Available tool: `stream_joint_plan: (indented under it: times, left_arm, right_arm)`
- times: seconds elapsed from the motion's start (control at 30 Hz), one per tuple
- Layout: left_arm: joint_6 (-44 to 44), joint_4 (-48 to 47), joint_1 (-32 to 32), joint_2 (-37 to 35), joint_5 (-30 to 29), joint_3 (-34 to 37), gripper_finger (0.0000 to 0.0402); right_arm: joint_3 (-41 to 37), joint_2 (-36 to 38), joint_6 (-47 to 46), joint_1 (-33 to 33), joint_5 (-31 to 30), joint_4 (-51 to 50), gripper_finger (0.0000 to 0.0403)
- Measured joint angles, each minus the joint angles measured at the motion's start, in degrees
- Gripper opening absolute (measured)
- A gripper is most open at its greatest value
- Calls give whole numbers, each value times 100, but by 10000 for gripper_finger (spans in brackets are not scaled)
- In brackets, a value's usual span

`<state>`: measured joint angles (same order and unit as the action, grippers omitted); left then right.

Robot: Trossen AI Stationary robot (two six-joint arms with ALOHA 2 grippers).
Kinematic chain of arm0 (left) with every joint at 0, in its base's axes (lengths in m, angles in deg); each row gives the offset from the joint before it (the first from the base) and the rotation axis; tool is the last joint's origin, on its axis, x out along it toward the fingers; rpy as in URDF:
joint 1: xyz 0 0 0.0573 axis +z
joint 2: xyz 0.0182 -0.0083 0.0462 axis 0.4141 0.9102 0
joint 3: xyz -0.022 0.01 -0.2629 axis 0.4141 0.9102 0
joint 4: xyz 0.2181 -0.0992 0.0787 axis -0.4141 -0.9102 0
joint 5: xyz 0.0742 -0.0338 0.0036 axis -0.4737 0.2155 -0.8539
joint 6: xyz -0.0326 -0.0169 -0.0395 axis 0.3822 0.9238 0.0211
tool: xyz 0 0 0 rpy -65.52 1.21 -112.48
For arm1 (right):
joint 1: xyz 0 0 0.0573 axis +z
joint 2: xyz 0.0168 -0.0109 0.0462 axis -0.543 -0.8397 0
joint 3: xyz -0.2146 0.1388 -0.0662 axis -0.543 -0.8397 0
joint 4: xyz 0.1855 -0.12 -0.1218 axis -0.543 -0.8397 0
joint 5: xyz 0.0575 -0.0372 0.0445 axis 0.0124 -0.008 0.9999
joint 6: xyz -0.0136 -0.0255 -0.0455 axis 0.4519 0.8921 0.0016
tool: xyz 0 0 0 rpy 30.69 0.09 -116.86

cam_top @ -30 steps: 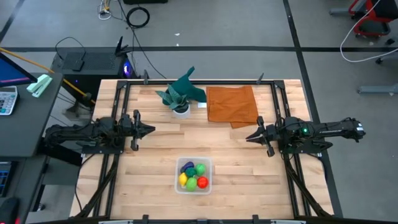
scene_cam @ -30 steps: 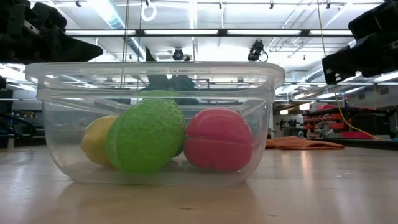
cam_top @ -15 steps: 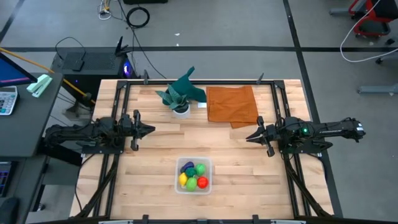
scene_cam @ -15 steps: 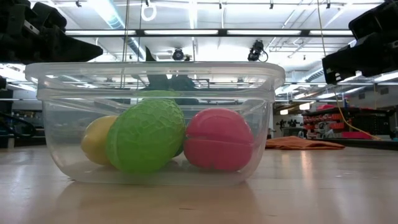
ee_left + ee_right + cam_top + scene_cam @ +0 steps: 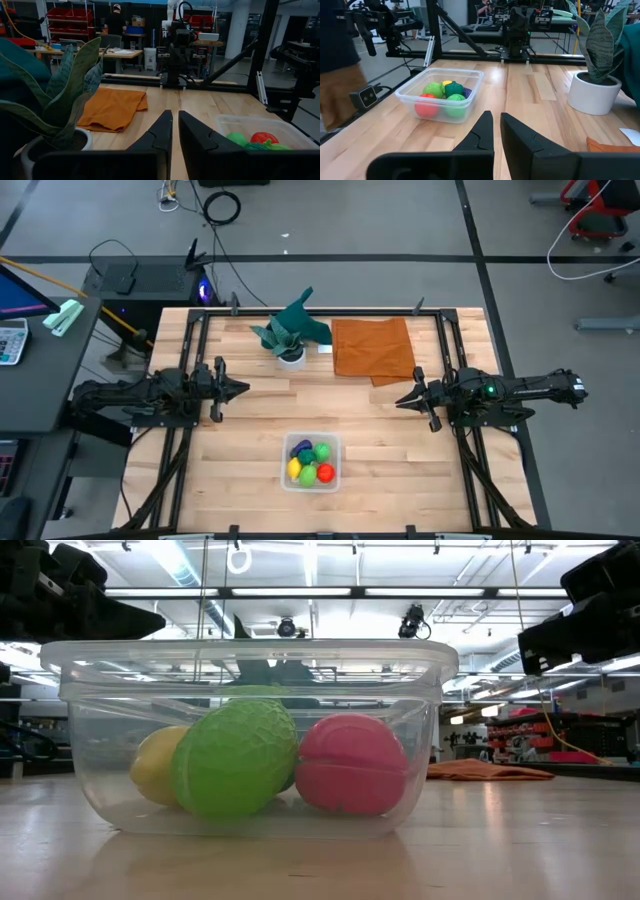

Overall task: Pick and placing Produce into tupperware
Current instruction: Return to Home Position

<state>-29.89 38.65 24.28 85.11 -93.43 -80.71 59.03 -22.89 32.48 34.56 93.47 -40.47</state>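
Homing looked to be the step in hand, since the produce already lay inside the small clear plastic box near the front of the wooden table: red toy fruit, yellow toy fruit, light green netted ball, dark green piece and purple piece. Doing it well meant folding each arm back on its own side, high and clear of the box's rim, the teal-leaved plant in a white pot and the orange-brown cloth. The left gripper hung over the table's left part, well apart from the box, fingers drawn almost together, pinching and touching nothing. The right gripper mirrored it on the right, equally closed and empty.
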Motion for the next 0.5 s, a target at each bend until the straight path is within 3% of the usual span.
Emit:
stream_joint_plan:
  times: [0.5]
  left_arm:
    - [2, 0, 1, 0, 0, -1, 31]
  right_arm:
    - [0, 0, 2, -1, 0, 2, 1]
